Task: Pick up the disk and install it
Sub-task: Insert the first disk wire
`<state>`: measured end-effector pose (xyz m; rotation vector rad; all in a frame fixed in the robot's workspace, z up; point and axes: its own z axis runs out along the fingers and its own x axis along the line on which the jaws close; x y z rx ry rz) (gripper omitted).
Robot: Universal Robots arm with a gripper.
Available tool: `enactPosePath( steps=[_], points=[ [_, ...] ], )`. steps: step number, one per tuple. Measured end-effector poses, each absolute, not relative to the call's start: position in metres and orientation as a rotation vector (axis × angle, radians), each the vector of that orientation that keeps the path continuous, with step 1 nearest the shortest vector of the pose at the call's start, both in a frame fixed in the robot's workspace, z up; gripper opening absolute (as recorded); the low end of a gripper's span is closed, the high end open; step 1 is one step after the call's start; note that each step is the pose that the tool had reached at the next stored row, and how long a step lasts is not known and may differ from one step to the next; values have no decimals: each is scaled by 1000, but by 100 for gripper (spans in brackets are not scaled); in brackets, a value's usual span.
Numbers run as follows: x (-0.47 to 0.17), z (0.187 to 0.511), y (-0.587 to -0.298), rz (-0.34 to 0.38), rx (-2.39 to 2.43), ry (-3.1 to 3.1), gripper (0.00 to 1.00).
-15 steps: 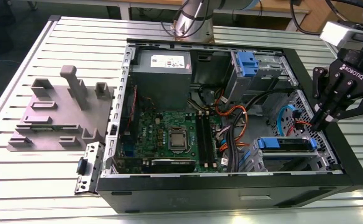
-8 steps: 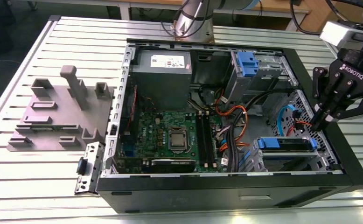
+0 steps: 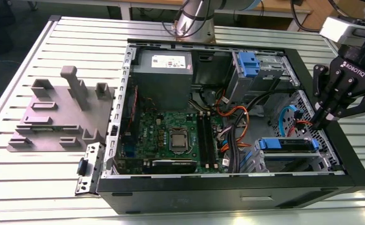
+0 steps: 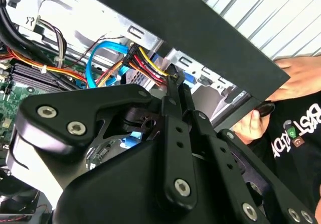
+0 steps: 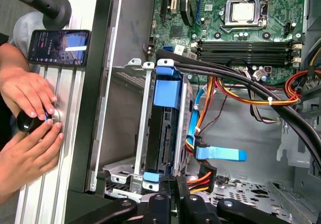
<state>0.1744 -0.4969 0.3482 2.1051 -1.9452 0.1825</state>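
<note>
The disk [image 3: 287, 145] sits in the drive bay at the near corner of the open computer case [image 3: 332, 154], on the exterior view's right, with blue rails around it. In the first wrist view the disk [image 5: 163, 133] stands edge-on inside the metal bay, a blue tab at each end. My gripper [image 3: 320, 123] hangs just above and to the right of that bay, over the case wall. Its fingers [image 4: 175, 91] are nearly closed, with something thin, probably a cable, between them. In the first wrist view the fingertips [image 5: 173, 186] are close to the disk's end without touching it.
A second blue caddy [image 3: 248, 63] sits in the far bay beside the grey power-supply box [image 3: 163, 65]. Orange, blue and black cables [image 5: 220, 153] run next to the disk bay. A person's hands [image 5: 27, 133] and a phone [image 5: 59, 46] rest beside the case. A grey fixture [image 3: 57, 112] lies on the exterior view's left.
</note>
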Motion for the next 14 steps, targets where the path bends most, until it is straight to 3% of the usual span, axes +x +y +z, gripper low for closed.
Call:
enactPosePath(
  steps=[14],
  points=[
    [170,348,-498,199,2111,-1955,16]
  ],
)
